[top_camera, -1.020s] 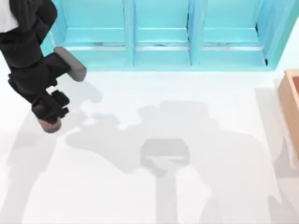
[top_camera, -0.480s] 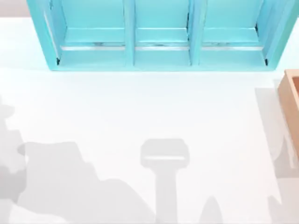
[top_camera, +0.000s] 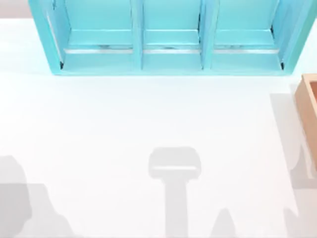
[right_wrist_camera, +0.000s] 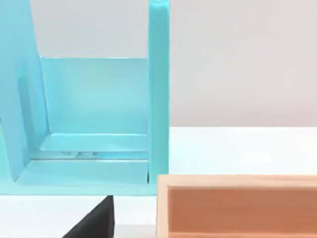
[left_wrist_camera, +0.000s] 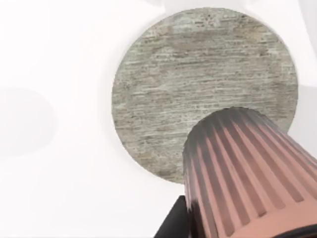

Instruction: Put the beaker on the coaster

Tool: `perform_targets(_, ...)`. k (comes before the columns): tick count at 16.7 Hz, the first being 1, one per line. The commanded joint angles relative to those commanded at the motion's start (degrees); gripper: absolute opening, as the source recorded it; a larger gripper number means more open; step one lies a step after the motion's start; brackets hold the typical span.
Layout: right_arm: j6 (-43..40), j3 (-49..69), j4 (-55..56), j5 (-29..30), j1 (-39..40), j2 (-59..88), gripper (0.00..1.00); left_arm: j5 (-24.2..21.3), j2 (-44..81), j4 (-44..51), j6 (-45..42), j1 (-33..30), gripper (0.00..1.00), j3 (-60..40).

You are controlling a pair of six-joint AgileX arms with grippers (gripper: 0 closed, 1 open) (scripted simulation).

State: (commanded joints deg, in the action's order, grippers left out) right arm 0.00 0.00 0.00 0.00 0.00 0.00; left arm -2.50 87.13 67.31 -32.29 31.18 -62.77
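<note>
In the left wrist view the left tool (left_wrist_camera: 208, 230) carries the beaker (left_wrist_camera: 242, 173) over the coaster's (left_wrist_camera: 198, 84) five o'clock edge; centre it, lower squarely. Finger spread: cannot tell.

The rack (top_camera: 168, 39) stands at the table's (top_camera: 124, 124) back, the box (top_camera: 309, 106) at its right edge.

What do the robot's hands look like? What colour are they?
Little of them shows. By the beaker, in the left wrist view, the left gripper's fingers are plain black with straight edges. In the right wrist view, a black angular wedge is part of the right gripper. No cables or markings show.
</note>
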Motion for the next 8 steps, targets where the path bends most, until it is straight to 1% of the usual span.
perform_targets(4,0.0,0.0,0.0,0.0,0.0,0.0,1.0,0.0,0.4,-0.9,-0.1,-0.3,0.0,0.7)
perform_targets(8,0.0,0.0,0.0,0.0,0.0,0.0,1.0,0.0,1.6,-6.4,0.0,-0.3,0.0,4.3)
